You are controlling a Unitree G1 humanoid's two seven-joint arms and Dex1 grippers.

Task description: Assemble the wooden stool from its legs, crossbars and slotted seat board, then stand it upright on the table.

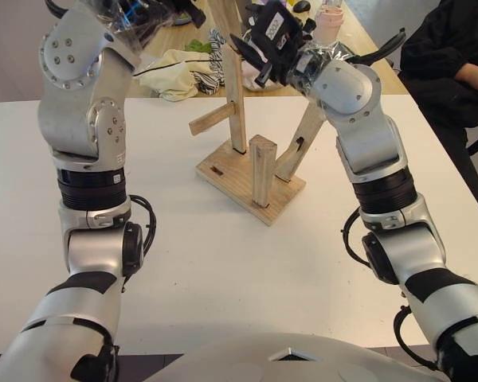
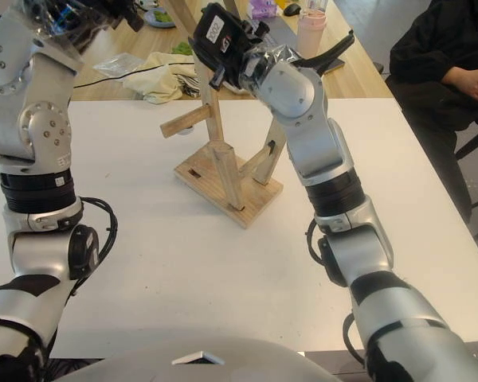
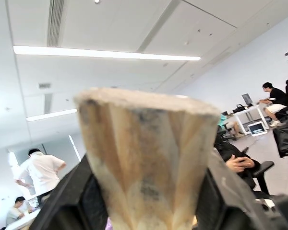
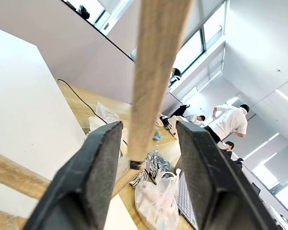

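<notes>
Your left tool (image 3: 146, 191) is gripping one wooden piece (image 3: 146, 139). Your right tool (image 4: 148, 134) is gaping around that same piece. Three legs are standing in one seat board (image 1: 223, 171), bearing two crossbars (image 1: 209, 120).

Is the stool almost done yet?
Maybe halfway. Done: the tall leg, front leg and tilted leg stand in the seat board, with two crossbars attached. In hand: the left fingers grip a wooden piece; the right fingers straddle that same piece. Left: remaining parts, then flipping it upright.

Seat board (image 1: 231, 180) lies flat; three legs (image 1: 263, 171) standing; crossbar (image 1: 211, 119) on tallest.
</notes>
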